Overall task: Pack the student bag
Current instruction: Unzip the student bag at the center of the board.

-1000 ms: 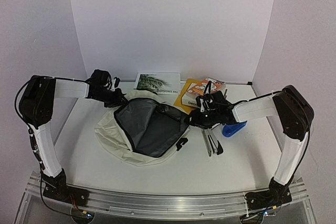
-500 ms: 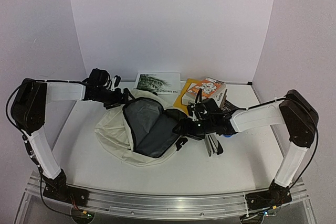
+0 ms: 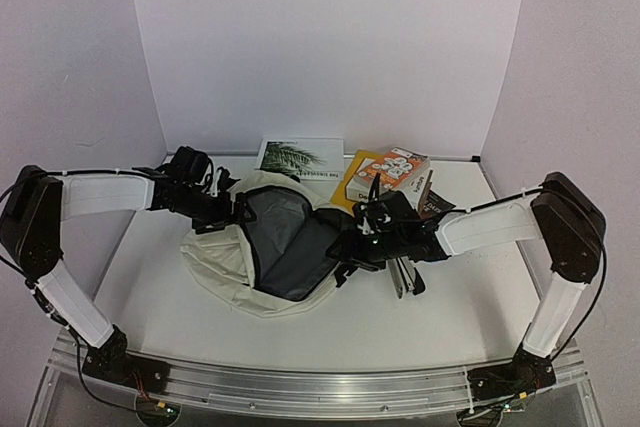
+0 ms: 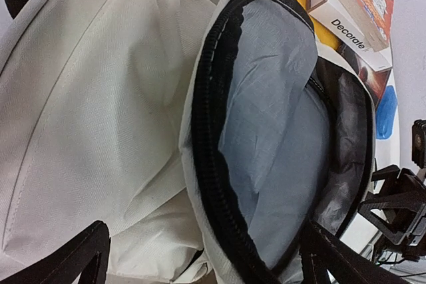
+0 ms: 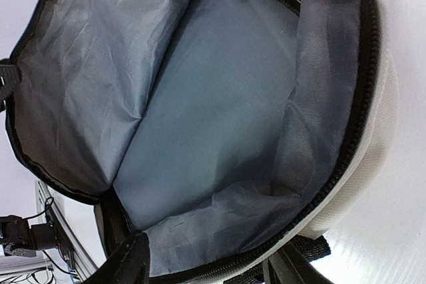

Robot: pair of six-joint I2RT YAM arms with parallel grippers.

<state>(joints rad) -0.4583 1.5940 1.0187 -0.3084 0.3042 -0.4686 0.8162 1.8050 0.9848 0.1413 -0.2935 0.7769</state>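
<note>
**Bag mouth open, right side crowded**

The bag (image 3: 212,265) gapes upward, showing only grey lining inside, with room to reach in from above. My left jaws stand spread at its far-left rim and my right jaws at its right rim. Books (image 3: 388,171) and a stapler (image 3: 403,277) crowd the table (image 3: 150,297) to the right.

One bag (image 3: 215,257), four books (image 3: 300,157) — one stapler (image 3: 403,277)
</note>
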